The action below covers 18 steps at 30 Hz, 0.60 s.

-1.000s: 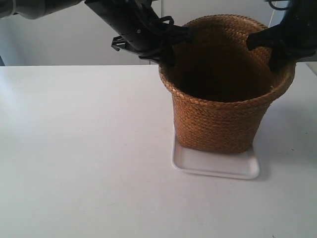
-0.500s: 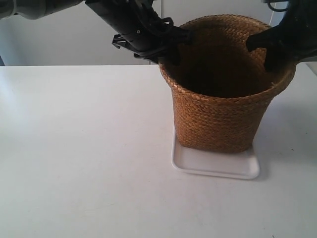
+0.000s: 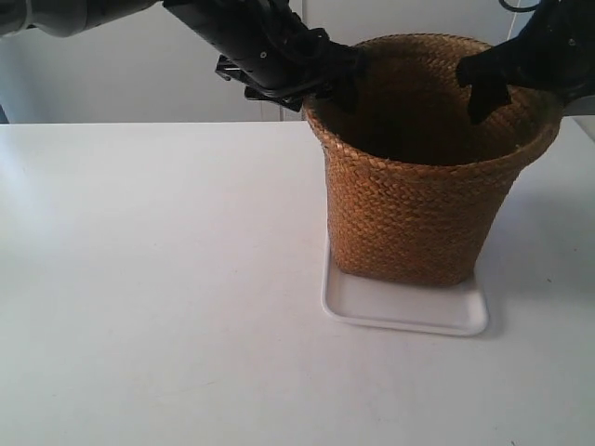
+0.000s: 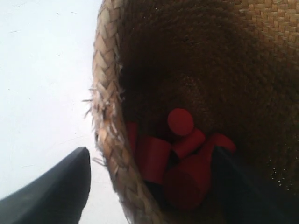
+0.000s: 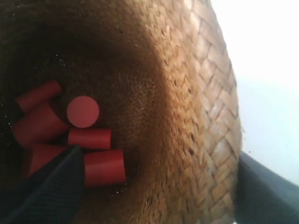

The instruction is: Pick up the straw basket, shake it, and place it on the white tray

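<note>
Table (image 3: 139,279): white, bare surface, far edge against a pale wall.

Basket (image 3: 414,214): brown woven straw, upright, rim flared. It stands on the tray and covers most of it. The interior is dark.

Tray (image 3: 400,314): white, shallow, with rounded corners. It lies on the table towards the edge at the exterior view's right. Only its near edge and near corners show in front of the basket.

Left gripper (image 4: 149,156): jaws spread wide astride the basket rim, one finger outside the wall and one inside. The outer finger stands clear of the straw. Nothing is held.

Right gripper (image 5: 159,156): likewise spread wide across the rim, one finger inside above the contents, one outside. Nothing is held.

Red cylinders (image 5: 83,112): at least five on the basket floor. One stands on end; the others lie on their sides, touching one another.
</note>
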### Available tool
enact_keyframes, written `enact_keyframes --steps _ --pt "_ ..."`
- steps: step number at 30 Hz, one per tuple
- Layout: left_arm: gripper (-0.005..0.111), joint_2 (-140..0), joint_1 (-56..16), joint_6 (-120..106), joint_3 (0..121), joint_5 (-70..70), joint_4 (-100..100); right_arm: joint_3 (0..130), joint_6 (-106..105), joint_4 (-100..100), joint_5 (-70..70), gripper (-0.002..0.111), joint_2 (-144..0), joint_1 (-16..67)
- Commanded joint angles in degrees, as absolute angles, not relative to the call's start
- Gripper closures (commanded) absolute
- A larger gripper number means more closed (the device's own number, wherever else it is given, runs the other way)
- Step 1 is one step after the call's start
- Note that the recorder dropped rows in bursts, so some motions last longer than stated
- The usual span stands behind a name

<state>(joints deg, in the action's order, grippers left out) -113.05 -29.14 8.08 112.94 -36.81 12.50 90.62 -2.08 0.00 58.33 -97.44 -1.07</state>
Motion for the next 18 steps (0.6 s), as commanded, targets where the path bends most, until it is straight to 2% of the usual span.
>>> enact_keyframes --steps 1,18 --pt "0.029 -112.47 -29.36 7.70 113.36 -36.89 12.47 90.63 -2.76 -0.83 57.32 0.032 -97.10 -1.17" --pt "0.029 -104.35 -28.68 7.70 113.36 -37.08 6.33 90.73 -2.76 -1.68 53.66 0.032 -86.89 -1.17"
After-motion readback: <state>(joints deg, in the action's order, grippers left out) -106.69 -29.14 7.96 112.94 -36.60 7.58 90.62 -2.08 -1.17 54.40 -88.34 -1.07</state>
